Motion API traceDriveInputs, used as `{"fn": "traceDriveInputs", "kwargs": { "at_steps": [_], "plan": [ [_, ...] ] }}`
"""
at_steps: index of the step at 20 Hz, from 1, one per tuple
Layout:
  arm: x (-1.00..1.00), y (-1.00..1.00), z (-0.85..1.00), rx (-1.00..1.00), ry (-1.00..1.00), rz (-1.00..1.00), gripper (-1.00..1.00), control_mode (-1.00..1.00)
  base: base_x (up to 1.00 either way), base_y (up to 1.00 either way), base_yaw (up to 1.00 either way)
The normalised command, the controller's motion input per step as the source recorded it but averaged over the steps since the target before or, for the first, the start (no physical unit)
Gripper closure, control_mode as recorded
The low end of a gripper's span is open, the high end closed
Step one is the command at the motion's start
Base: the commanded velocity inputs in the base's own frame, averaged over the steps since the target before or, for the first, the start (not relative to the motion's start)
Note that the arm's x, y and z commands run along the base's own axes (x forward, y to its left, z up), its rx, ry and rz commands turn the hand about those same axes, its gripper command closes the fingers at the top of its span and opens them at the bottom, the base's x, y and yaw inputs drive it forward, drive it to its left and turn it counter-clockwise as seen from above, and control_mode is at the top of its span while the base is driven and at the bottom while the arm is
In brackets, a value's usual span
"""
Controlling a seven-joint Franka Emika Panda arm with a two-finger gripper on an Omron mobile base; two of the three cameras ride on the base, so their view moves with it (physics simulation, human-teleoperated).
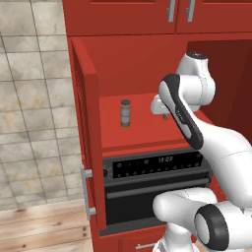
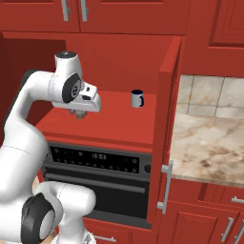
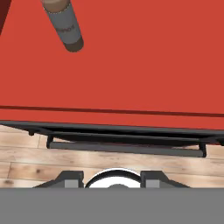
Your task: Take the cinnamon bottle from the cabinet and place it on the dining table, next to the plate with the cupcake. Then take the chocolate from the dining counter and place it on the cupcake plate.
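Observation:
The cinnamon bottle (image 1: pixel 125 113) stands upright on the red shelf of the open cabinet (image 1: pixel 147 59), a small jar with a dark cap and pale band. My gripper (image 1: pixel 165 114) hangs over the same shelf, to the bottle's right and apart from it, pointing down. In the hand view the bottle (image 3: pixel 65 24) lies at the upper left, well away from the fingertips (image 3: pixel 72 177), which stand wide apart with nothing between them. From the right base view the gripper (image 2: pixel 80 113) sits under the white wrist. The plate, cupcake, chocolate and dining table are out of view.
A white mug (image 2: pixel 137 98) stands on the shelf's right part. A black oven (image 1: pixel 157 170) sits under the shelf. Open cabinet doors (image 1: pixel 83 138) (image 2: pixel 167 119) flank the opening. A marble-patterned counter top (image 2: pixel 209 143) lies to the right.

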Motion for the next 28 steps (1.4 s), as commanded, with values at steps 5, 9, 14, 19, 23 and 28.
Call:
{"fn": "traceDriveInputs", "kwargs": {
  "at_steps": [5, 9, 14, 19, 23, 28],
  "plan": [
    [-0.14, 0.00, -0.04, 0.02, 0.00, 0.00, -1.00, -1.00, 0.00, 0.00, 0.00],
    [-0.58, 0.00, -0.19, 0.12, -0.30, 0.28, -1.00, -1.00, 0.00, 0.00, 0.00],
    [-0.36, 0.00, -0.18, 0.18, -0.29, 0.65, -1.00, -1.00, 0.00, 0.00, 0.00],
    [0.06, 0.07, -0.13, 0.19, -0.37, 0.69, -1.00, -1.00, 0.00, 0.00, 0.00],
    [0.25, 0.11, -0.10, 0.17, -0.40, 0.61, -1.00, -1.00, 0.00, 0.00, 0.00],
    [0.38, 0.14, -0.04, 0.13, -0.41, 0.47, -1.00, -1.00, 0.00, 0.00, 0.00]
  ]
}}
